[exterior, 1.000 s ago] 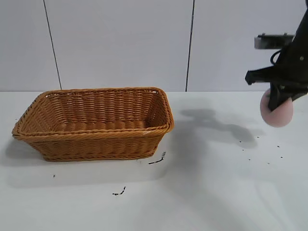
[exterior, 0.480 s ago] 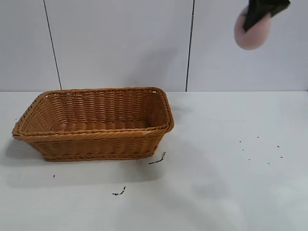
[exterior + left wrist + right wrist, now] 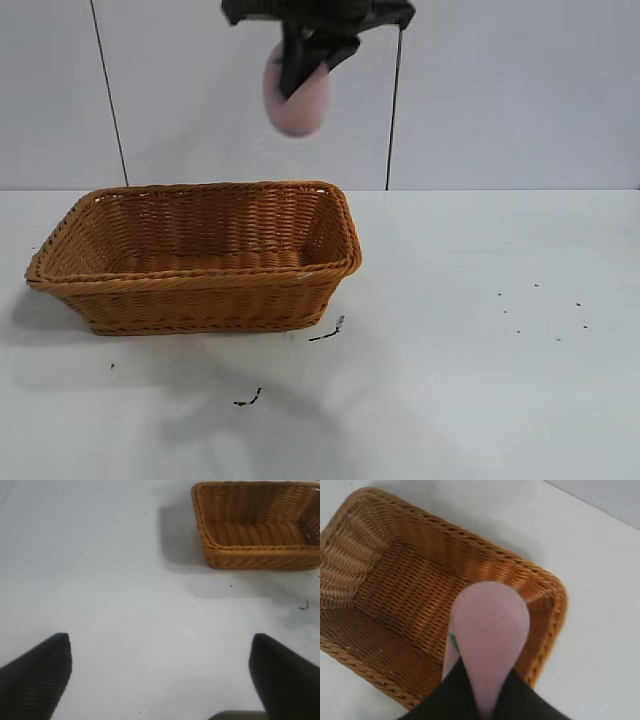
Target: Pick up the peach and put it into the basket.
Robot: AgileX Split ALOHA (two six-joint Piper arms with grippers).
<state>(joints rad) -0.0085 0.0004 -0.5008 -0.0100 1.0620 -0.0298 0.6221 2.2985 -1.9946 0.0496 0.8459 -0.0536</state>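
My right gripper (image 3: pixel 303 70), largely cut off by the exterior view's top edge, is clamped on the small, smooth, matte pale pink peach (image 3: pixel 297 92), held above the large orange-brown woven wicker basket (image 3: pixel 200 297). My wrist view alone shows its green stem bit. My left gripper (image 3: pixel 160 675) stands spread over white table (image 3: pixel 100 580).

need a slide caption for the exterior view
Right gripper holds the peach in the air above the wicker basket, not yet released.
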